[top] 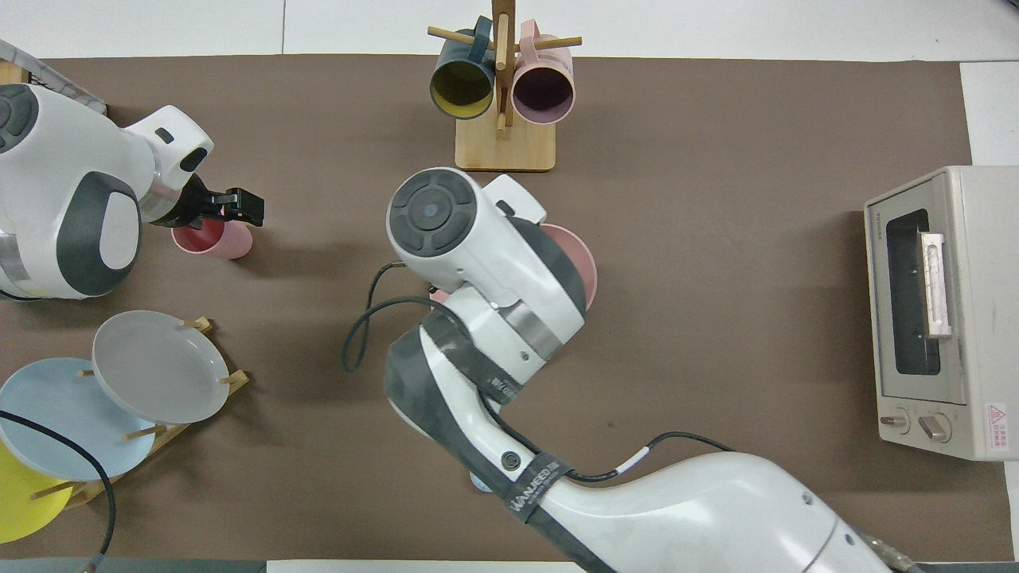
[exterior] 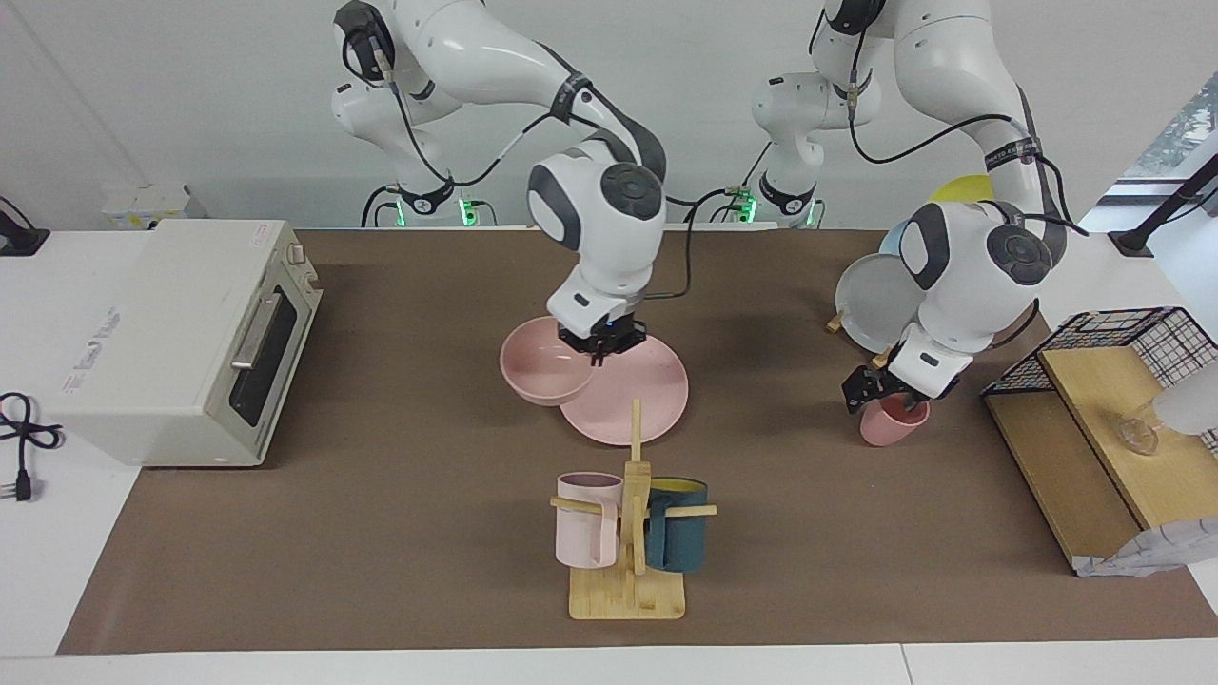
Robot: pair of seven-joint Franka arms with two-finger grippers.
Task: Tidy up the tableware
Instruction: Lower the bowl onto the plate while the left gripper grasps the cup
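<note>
The salmon-pink plate [exterior: 647,400] lies flat at the table's middle. The matching bowl [exterior: 538,366] overlaps the plate's edge on the side toward the right arm's end. My right gripper [exterior: 601,344] is shut on the bowl's rim. In the overhead view that gripper is hidden under its own arm, and only part of the bowl [top: 581,267] shows. The pink tumbler cup [exterior: 893,425] stands toward the left arm's end and looks slightly tilted. My left gripper [exterior: 885,395] is just over its rim, wide open and starting to close. The cup [top: 213,240] and left gripper [top: 219,208] also show in the overhead view.
A wooden mug tree [exterior: 628,571] with a pale pink and a dark teal mug stands farther from the robots than the plate. A toaster oven [exterior: 190,333] is at the right arm's end. A rack of grey, blue and yellow plates [top: 159,366] and a wooden shelf [exterior: 1094,419] with a wire basket are at the left arm's end.
</note>
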